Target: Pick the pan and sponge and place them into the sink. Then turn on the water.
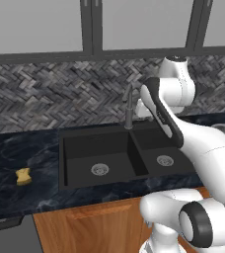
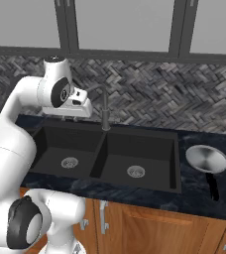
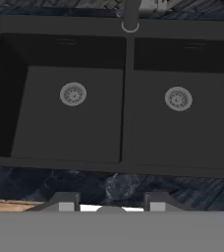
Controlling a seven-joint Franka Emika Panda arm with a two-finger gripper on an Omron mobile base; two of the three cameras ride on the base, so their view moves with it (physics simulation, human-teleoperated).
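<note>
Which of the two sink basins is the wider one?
Neither; the basin on the sponge's side and the basin toward the pan are about equally wide.

Black sink [image 1: 80, 148] with silver drains [image 3: 73, 93], yellow sponge [image 1: 23, 176], grey pan [image 2: 206, 158] — dark marbled counter [image 1: 16, 153], grey herringbone wall tiles [image 1: 50, 94].

sponge [image 1: 23, 176] left of sink [image 1: 62, 163], pan [image 2: 206, 158] right
</note>
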